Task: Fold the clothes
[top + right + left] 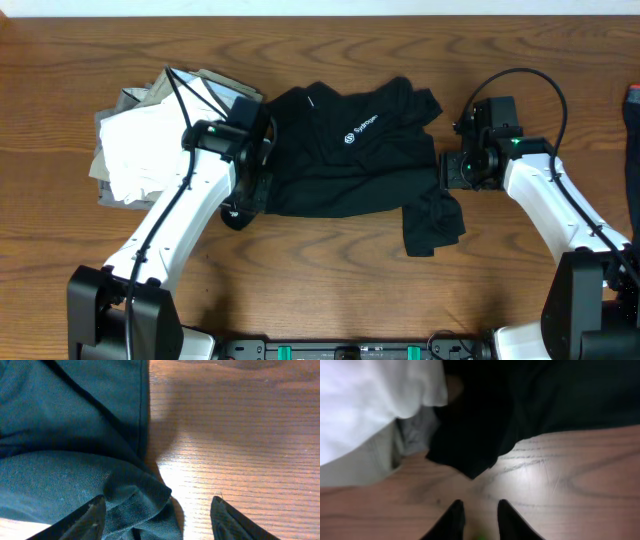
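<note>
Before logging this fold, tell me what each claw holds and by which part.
Nothing is held. Left claw: slightly open over the table, short of the black T-shirt. Right claw: wide open, shirt fabric loose between its fingers.

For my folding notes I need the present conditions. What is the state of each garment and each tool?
black T-shirt: rumpled on the table, logo up, not neatly folded, not gripped.
light clothes pile: folded and stacked, beside the T-shirt.
left tool: open, empty, over bare table.
right tool: wide open, the shirt's edge lying between its fingers, not clamped.
</note>
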Motion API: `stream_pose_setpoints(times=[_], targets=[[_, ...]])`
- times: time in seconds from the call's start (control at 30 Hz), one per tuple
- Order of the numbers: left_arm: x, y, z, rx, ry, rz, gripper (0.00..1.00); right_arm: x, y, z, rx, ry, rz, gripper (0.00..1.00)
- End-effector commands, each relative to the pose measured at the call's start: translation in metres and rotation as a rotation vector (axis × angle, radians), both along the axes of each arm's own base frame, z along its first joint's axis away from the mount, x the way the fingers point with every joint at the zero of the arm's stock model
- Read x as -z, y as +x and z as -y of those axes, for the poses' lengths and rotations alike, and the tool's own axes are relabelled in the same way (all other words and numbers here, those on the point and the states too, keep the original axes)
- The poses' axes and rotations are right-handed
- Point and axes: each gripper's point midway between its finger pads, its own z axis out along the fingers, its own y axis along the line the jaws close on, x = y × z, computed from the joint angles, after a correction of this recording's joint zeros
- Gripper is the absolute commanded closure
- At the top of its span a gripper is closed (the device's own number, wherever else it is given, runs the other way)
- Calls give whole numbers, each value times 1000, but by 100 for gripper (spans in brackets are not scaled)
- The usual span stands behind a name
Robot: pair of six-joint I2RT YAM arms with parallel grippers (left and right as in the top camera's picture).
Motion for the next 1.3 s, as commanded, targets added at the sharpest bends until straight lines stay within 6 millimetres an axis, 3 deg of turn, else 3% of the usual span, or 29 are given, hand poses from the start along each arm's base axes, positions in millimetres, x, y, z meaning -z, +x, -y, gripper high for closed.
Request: stream_pose_setpoints(times=[0.0, 0.23, 0.3, 0.47, 0.57, 0.77, 1.0, 1.1, 1.17, 1.27], targets=[[10, -1, 5, 3, -24, 3, 67, 4, 0, 0, -10, 13, -6, 33], [35, -18, 10, 43, -8, -29, 63, 4, 2, 0, -10, 14, 0, 31], [41, -13, 10, 36, -3, 1, 62, 4, 2, 0, -10, 14, 1, 30], [38, 13, -16, -51, 150, 139, 59, 4, 1, -3, -14, 28, -4, 30], [37, 23, -14, -56, 144, 183, 55, 4, 1, -3, -14, 29, -4, 30], [51, 23, -15, -60, 145, 183, 53, 4, 0, -4, -15, 32, -6, 30], [70, 9, 9, -46, 9, 83, 54, 4, 1, -4, -15, 32, -5, 30], [69, 9, 11, -44, -4, 84, 71, 4, 1, -4, -15, 32, -5, 30], [68, 12, 12, -41, -7, 92, 91, 3, 1, -4, -14, 32, -4, 30], [50, 17, 14, -43, -13, 105, 94, 3, 1, -4, -15, 32, -2, 30]])
